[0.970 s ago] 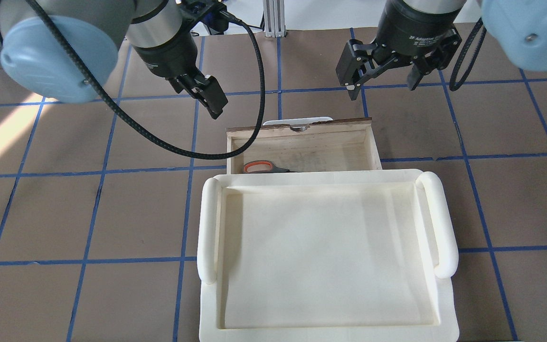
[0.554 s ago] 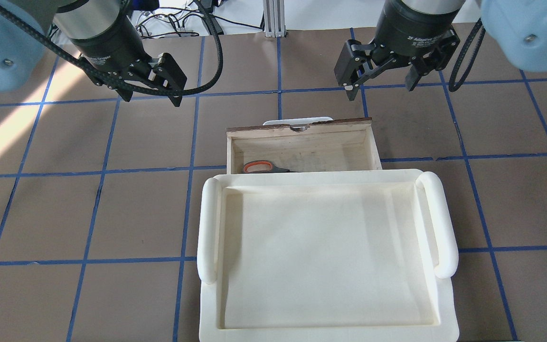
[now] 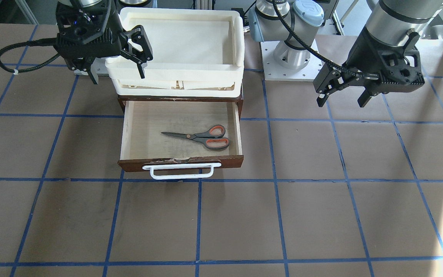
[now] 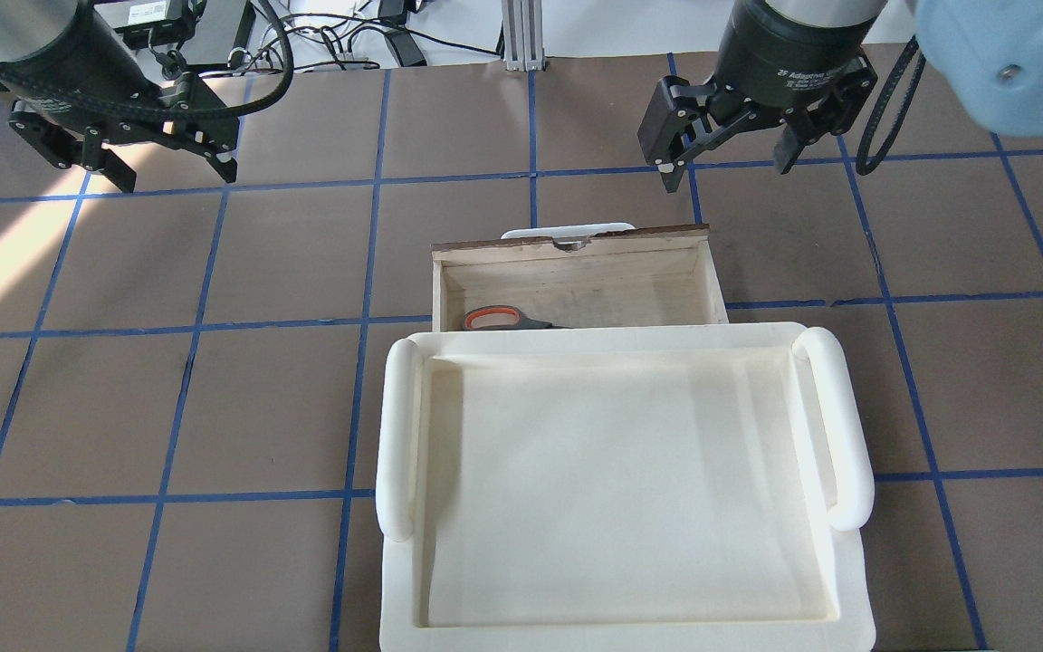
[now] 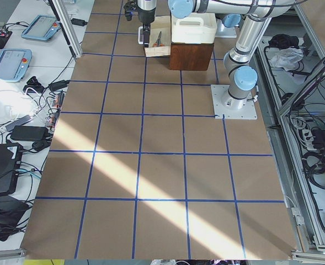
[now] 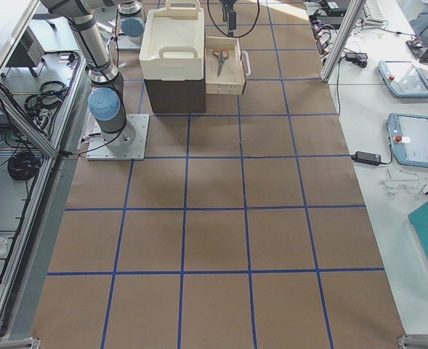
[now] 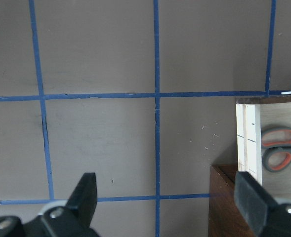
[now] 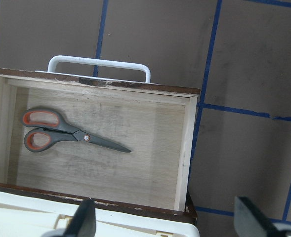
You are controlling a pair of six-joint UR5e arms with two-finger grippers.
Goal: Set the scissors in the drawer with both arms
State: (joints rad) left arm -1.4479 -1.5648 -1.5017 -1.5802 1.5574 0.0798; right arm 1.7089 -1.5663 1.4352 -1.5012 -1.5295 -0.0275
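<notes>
The scissors (image 3: pixel 202 136), grey with orange-red lined handles, lie flat inside the open drawer (image 3: pixel 179 161), handles toward my left side. They also show in the overhead view (image 4: pixel 503 319) and both wrist views (image 8: pixel 66 136) (image 7: pixel 278 148). The drawer has a dark wooden front and a white bar handle (image 3: pixel 181 173). My left gripper (image 4: pixel 176 177) is open and empty, hovering over bare table well to the left of the drawer. My right gripper (image 4: pixel 726 172) is open and empty, hovering above the table near the drawer's right side.
A cream-white plastic tub (image 4: pixel 399 426) sits on top of the brown cabinet (image 5: pixel 191 55) that the drawer slides out of. The brown table carries a grid of blue tape lines (image 4: pixel 368 263). Tablets and cables lie beyond the table's ends.
My left gripper has swung away from the drawer's front to the far left and turned. The right gripper has barely moved. The scissors and drawer have not moved.
</notes>
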